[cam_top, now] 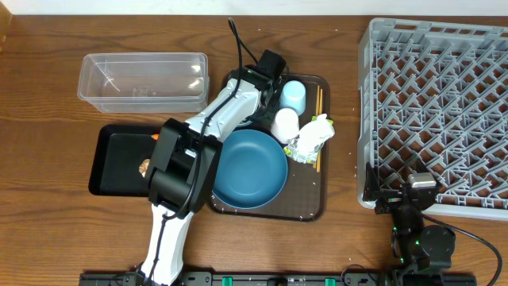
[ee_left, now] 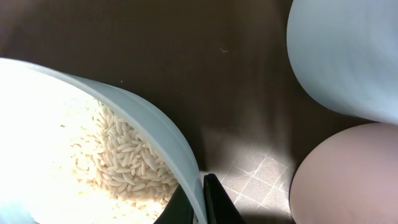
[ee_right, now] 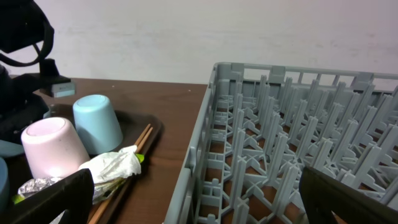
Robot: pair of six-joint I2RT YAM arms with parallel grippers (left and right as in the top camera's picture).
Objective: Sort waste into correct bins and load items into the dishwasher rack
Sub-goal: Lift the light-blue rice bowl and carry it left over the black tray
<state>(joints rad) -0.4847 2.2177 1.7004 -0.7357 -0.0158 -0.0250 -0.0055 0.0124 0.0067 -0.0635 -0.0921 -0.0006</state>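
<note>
My left gripper is shut on the rim of the small pale blue bowl, which holds white rice grains. In the overhead view the left gripper is over the back of the brown serving tray, and the arm hides that bowl. The pale blue cup, pale pink cup, crumpled wrapper, chopsticks and large dark blue bowl sit on that tray. The black tray holds the carrot and brown lump. My right gripper is open and empty at the rack's front edge.
The clear tub stands behind the black tray. The right wrist view shows the rack wall close by, with the pale blue cup, pale pink cup, wrapper and chopsticks to its left.
</note>
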